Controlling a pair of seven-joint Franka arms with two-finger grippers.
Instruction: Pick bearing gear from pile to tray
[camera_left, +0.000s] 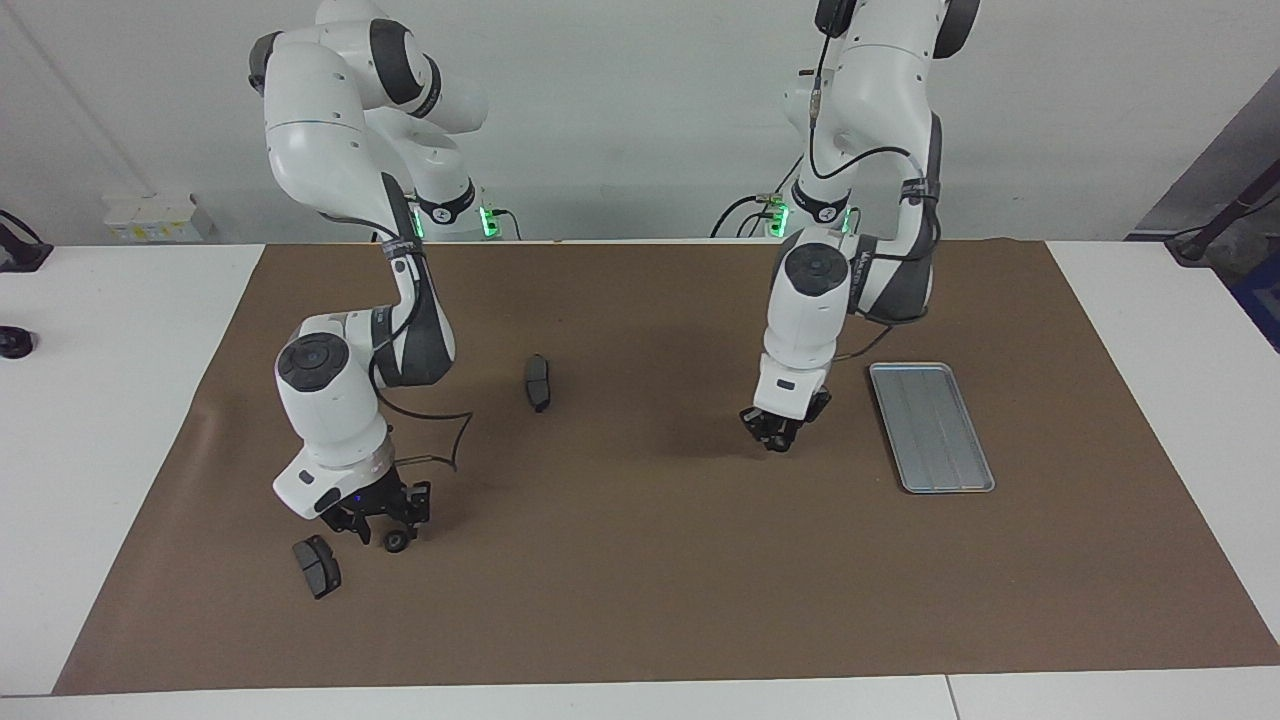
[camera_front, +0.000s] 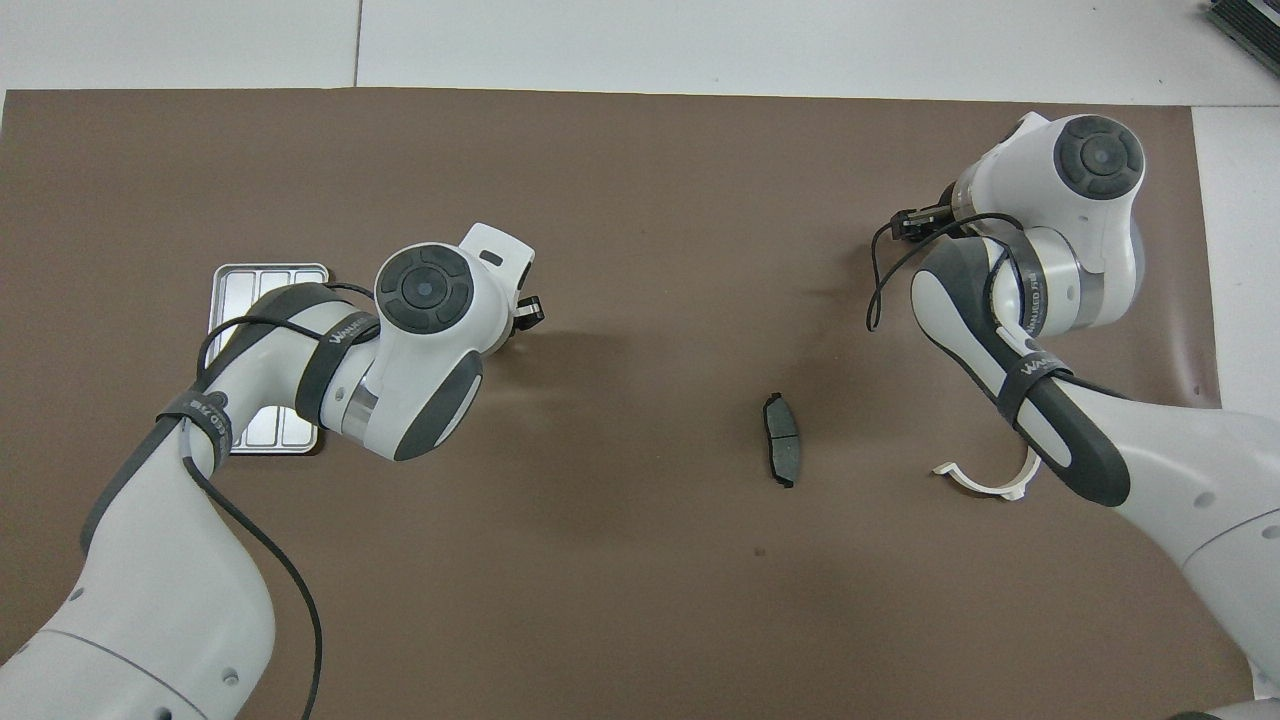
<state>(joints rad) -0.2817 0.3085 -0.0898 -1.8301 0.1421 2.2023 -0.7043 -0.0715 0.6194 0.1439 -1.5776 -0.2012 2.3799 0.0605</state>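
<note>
Tray lies lengthwise from robots; left gripper clamps gear; right gripper's state unclear.

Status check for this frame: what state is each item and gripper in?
tray: empty.
left gripper: shut on held gear, raised over the mat.
loose gear: on the mat.
right gripper: low over loose gear.
middle brake pad: lying on the mat.
end brake pad: lying beside loose gear.
white bracket: on the mat, partly under right arm.
</note>
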